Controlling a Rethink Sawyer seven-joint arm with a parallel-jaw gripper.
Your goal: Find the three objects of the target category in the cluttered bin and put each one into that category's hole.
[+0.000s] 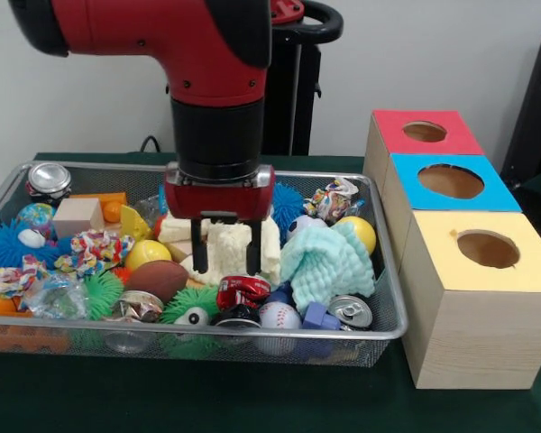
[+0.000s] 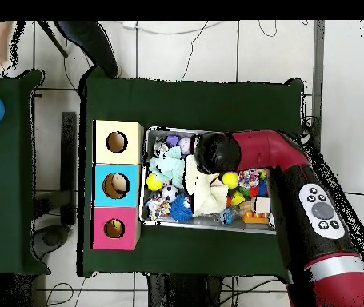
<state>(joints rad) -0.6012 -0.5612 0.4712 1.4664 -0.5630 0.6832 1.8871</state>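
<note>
My pincer (image 1: 225, 248) hangs low over the middle of the wire bin (image 1: 9, 194), fingers spread apart and straddling the pale yellow cloth (image 1: 230, 253), holding nothing yet. My worry is that closing here gathers only a fold, so the cloth drags the mint green cloth (image 1: 325, 262) just beside it, or the crushed red can (image 1: 242, 290) in front, up and out of the bin. I judge the cloths to be the target category; the yellow one lies mid-bin, the green one toward the right end. The three holed boxes, red (image 1: 424, 135), blue (image 1: 449, 183) and yellow (image 1: 487, 253), stand beside the bin on the desk (image 1: 252, 397)
</note>
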